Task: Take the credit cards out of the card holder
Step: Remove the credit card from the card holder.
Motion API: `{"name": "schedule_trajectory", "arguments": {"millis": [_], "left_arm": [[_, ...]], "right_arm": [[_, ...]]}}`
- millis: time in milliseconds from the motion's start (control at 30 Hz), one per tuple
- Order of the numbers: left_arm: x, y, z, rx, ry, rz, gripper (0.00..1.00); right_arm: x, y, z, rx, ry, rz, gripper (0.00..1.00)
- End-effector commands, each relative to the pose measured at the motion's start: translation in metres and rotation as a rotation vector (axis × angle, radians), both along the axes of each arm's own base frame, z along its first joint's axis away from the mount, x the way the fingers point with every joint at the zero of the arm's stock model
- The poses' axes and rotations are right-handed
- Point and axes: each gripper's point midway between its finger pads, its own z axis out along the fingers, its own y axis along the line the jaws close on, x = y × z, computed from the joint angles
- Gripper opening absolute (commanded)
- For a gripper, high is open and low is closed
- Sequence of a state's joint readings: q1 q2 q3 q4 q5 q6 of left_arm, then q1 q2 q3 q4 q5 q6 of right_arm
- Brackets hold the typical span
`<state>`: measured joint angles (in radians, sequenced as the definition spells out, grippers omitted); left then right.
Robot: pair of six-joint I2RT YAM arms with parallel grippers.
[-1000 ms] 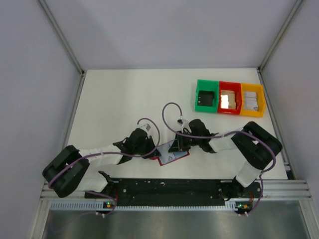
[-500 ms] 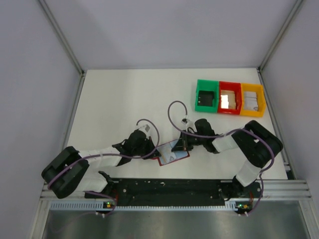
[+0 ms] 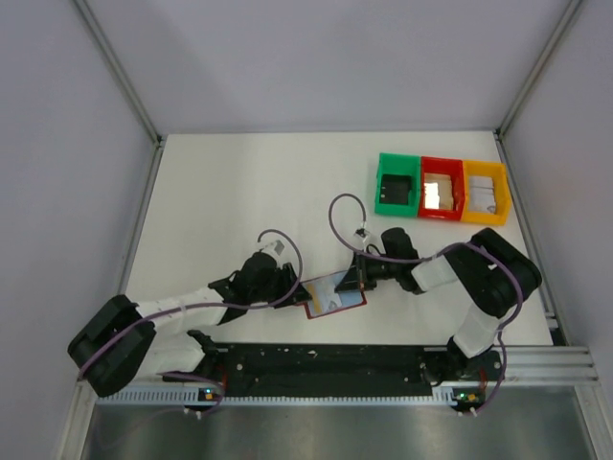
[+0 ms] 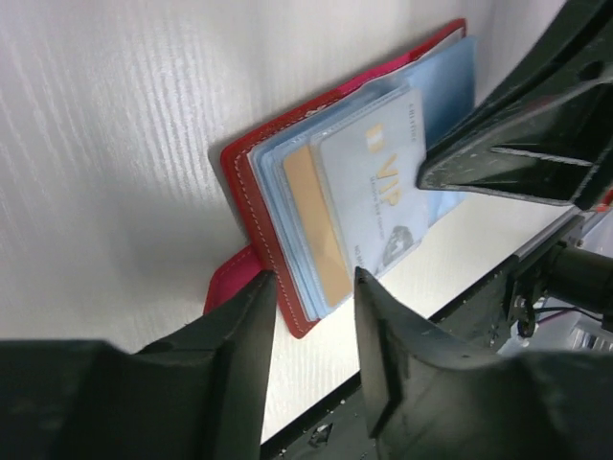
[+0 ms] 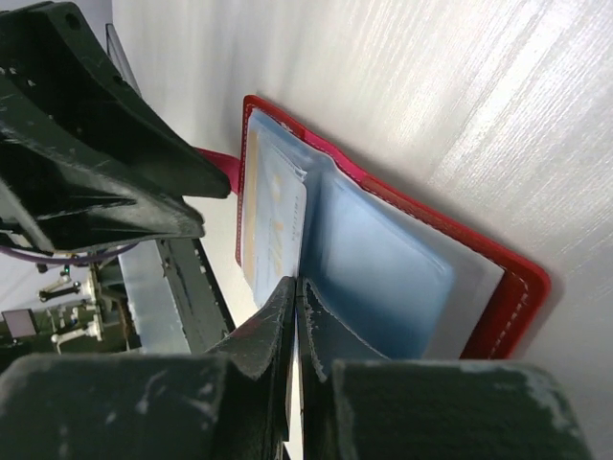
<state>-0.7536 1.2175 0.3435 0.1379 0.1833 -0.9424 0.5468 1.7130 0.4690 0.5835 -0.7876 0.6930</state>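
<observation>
**Right gripper (image 3: 357, 279) shifting rightward since before**

It is clenching the top credit card (image 4: 369, 192) by its edge, over the open card holder (image 3: 333, 295), which is lying near the front edge of the table (image 3: 239, 192). Left gripper (image 3: 294, 287) is straddling the holder's corner; its grip cannot be told. Bins (image 3: 441, 215) are sitting side by side, far right.

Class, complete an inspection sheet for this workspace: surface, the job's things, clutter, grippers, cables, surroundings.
Surface: white table.
Job's things: red card holder lies open; pale card and tan card sit in its sleeves.
Clutter: green bin, red bin, yellow bin in a row, far right, something flat in each.
Grippers: right gripper pinches the pale card's edge between shut fingers; left gripper has its fingers astride the holder's corner, grip unclear.
Cables: purple cable loops above each wrist.
Surroundings: grey walls, metal frame post.
</observation>
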Motion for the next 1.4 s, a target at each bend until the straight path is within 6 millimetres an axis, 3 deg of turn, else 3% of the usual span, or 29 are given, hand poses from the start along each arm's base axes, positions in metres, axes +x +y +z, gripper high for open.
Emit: {"name": "schedule_trajectory", "arguments": {"millis": [0, 133, 200, 233, 300, 367, 633, 800, 1367], "left_arm": [[0.013, -0.006, 0.030, -0.065, -0.071, 0.043, 0.46], [0.026, -0.020, 0.053, -0.119, -0.113, 0.042, 0.46], [0.029, -0.025, 0.052, -0.119, -0.100, 0.037, 0.41], [0.031, -0.028, 0.050, -0.116, -0.094, 0.033, 0.38], [0.035, -0.032, 0.045, -0.113, -0.083, 0.035, 0.19], [0.038, -0.034, 0.041, -0.116, -0.079, 0.051, 0.13], [0.045, -0.041, 0.028, -0.099, -0.056, 0.049, 0.07], [0.039, -0.029, 0.009, -0.035, -0.019, 0.070, 0.00], [0.018, 0.003, -0.031, 0.124, 0.057, 0.085, 0.00]], "right_arm": [[0.001, 0.003, 0.005, 0.035, -0.032, 0.021, 0.00], [-0.001, 0.007, 0.006, 0.043, -0.027, 0.027, 0.00], [0.000, 0.007, 0.007, 0.047, -0.029, 0.022, 0.00], [0.000, 0.007, 0.007, 0.047, -0.027, 0.022, 0.00], [0.000, 0.008, 0.007, 0.047, -0.027, 0.023, 0.00], [0.000, 0.008, 0.008, 0.048, -0.027, 0.022, 0.00], [-0.001, 0.008, 0.009, 0.056, -0.022, 0.023, 0.00], [-0.001, 0.008, 0.009, 0.054, -0.024, 0.023, 0.00], [0.010, -0.006, 0.003, 0.001, -0.046, -0.038, 0.00]]}}
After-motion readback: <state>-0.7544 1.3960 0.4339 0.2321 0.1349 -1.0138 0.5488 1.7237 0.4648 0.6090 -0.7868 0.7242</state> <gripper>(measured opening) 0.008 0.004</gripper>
